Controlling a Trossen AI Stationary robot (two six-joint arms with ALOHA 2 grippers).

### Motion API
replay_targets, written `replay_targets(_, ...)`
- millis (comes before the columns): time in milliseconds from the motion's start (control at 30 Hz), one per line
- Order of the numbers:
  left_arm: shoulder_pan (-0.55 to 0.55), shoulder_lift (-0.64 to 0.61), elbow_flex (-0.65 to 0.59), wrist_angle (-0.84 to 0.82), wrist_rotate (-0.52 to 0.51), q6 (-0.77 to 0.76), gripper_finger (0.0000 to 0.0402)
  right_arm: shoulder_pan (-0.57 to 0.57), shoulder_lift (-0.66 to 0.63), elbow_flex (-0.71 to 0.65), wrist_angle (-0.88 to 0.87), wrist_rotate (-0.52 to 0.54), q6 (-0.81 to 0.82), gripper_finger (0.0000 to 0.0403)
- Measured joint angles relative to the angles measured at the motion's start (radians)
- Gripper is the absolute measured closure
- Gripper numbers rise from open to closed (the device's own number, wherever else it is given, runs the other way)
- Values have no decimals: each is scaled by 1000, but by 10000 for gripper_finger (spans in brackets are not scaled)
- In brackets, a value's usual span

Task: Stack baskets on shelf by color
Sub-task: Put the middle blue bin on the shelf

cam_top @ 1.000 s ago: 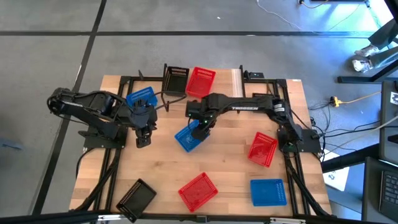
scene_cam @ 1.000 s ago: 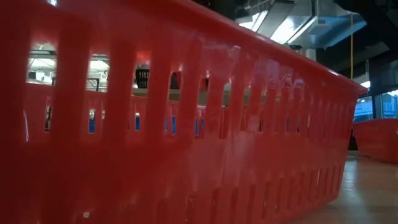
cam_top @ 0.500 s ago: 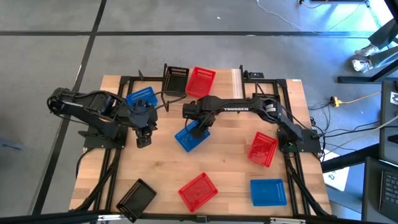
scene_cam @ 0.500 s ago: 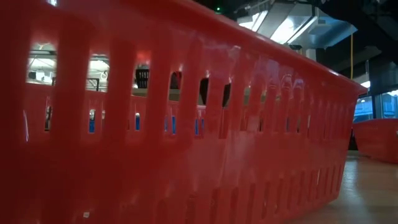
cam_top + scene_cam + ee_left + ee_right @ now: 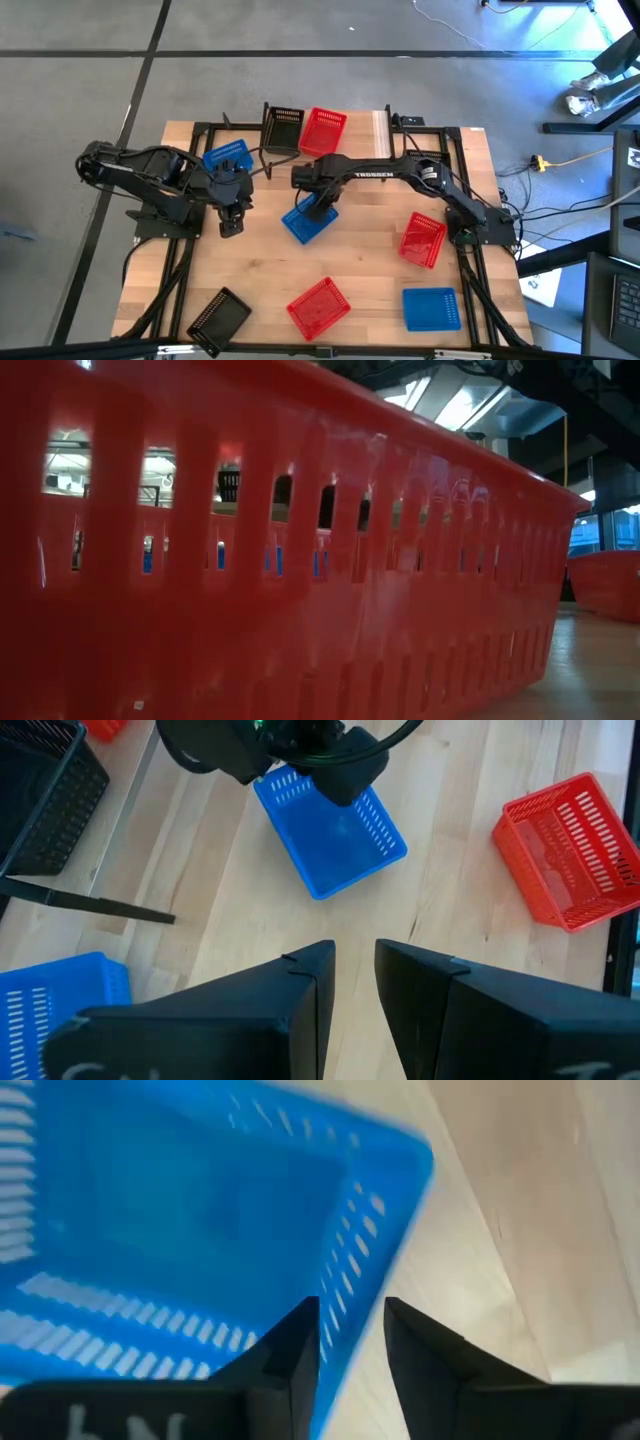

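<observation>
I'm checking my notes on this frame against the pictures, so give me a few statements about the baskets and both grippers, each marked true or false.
1. The right gripper is over the blue basket at mid-table. True; its fingers straddle that basket's wall in the right wrist view.
2. The left gripper holds a black basket. False; it hangs over bare wood with nothing between its fingers.
3. A red basket and a black basket sit side by side at the table's far edge. True.
4. Every blue basket is stacked already. False; another blue one lies alone near the front edge.
5. The low view shows the whole table. False; a red basket's wall fills it.
</observation>
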Motion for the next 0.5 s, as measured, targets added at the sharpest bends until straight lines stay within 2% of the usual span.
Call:
replay_targets(233,0,0,0,0,0,-1,335,-14,0,0,21,-78,-50,389)
replay_targets(333,0,0,0,0,0,-5,335,-14,-3,0,20,-77,-78,391)
replay_targets(500,0,0,0,0,0,-6,335,-12,-24,0,-44,-139,-104,396)
